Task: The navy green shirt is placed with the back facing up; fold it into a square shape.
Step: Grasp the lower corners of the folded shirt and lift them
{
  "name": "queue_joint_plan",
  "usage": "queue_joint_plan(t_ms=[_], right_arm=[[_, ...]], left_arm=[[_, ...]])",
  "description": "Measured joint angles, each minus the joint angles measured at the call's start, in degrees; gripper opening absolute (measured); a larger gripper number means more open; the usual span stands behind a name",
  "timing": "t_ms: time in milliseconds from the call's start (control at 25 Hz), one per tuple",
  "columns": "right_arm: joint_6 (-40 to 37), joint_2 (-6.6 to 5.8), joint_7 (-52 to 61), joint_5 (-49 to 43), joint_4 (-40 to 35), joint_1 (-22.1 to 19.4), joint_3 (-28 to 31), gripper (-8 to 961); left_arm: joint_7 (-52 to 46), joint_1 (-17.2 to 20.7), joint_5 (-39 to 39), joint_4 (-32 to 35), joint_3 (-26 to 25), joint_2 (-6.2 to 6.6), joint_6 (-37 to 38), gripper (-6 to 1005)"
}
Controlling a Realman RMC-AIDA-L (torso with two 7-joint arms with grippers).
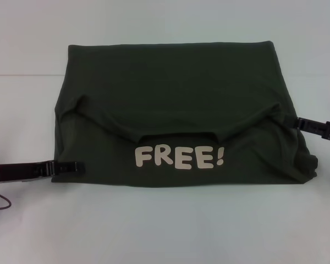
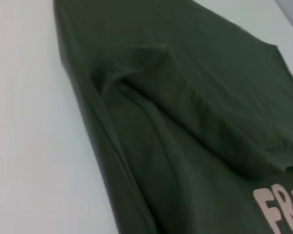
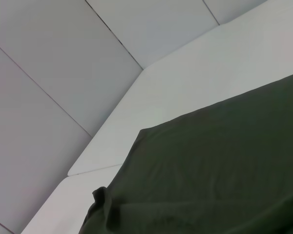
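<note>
1. My left gripper [image 1: 71, 166] reaches in low and level, its tip touching the shirt [image 1: 176, 104] at the near left corner; I cannot tell whether it pinches cloth.
2. My right gripper [image 1: 301, 123] comes in level at the shirt's right edge, higher up; grip unclear too.
3. Between them the shirt lies folded on the white table [image 1: 165, 231].
4. Head view shows the whole "FREE!" print [image 1: 180, 157]; the left wrist view catches only its first letters, the right wrist view none.
</note>
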Motion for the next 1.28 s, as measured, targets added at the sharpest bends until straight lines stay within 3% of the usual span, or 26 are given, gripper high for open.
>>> queue_joint_plan(t_ms=[40, 160, 520, 600, 800, 1000, 1080, 1280], right_arm=[[0.0, 0.00, 0.0, 0.0, -0.1, 0.0, 0.0, 944], [0.0, 0.00, 0.0, 0.0, -0.1, -0.1, -0.1, 945], [-0.4, -0.42, 0.8, 0.0, -0.5, -0.2, -0.6, 945], [-0.5, -1.11, 2.2, 0.0, -1.0, -0.1, -1.9, 945], [-1.0, -4.00, 14.7, -2.9, -7.2, 0.4, -8.4, 945], [-7.3, -7.43, 32.5, -13.0, -14.6, 3.8, -10.1, 945], [-9.5, -7.83, 36.5, -17.5, -16.2, 5.5, -9.7, 945], [-13.0, -6.99, 40.5, -27.3, -16.6, 9.8, -10.4, 944]], left_arm=[[0.0, 0.0, 0.1, 0.0, 0.1, -0.02, -0.1, 815], [0.0, -0.1, 0.3, 0.2, 0.3, -0.12, -0.3, 604], [0.1, -0.2, 0.3, 1.0, 0.3, -0.14, 0.3, 439], [0.1, -0.2, 0.3, 1.0, 0.3, -0.08, 0.4, 402], [0.2, -0.3, 0.3, 1.1, 0.0, 0.17, 0.8, 160], [0.4, -0.5, 0.3, 1.1, -0.1, 0.32, 1.2, 59], [0.5, -0.6, 0.3, 1.1, -0.2, 0.37, 1.4, 39], [0.5, -0.8, 0.3, 1.1, -0.2, 0.38, 1.6, 38]])
